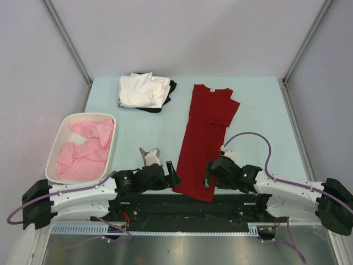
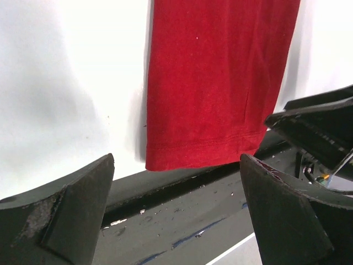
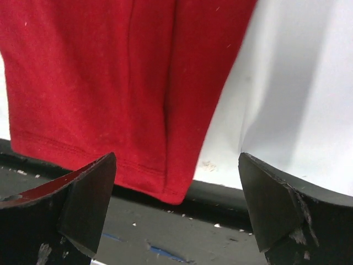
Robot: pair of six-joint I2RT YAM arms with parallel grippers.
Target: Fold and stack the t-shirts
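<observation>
The dark red t-shirt (image 1: pixel 203 138) is lying lengthwise on the table (image 1: pixel 259 110), hem at the 6 o'clock edge. Both released, the left gripper (image 2: pixel 176 160) is hovering at its 9 o'clock, the right gripper (image 3: pixel 177 155) at 3 o'clock.

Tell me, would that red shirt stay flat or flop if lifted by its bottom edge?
Probably flop: the red shirt lies limp, folded flat on itself, so it would likely sag between the grip points. It looks like thin cloth, so likely light. Pushed, it would probably bunch into wrinkles rather than slide, given the soft crease in it.
</observation>
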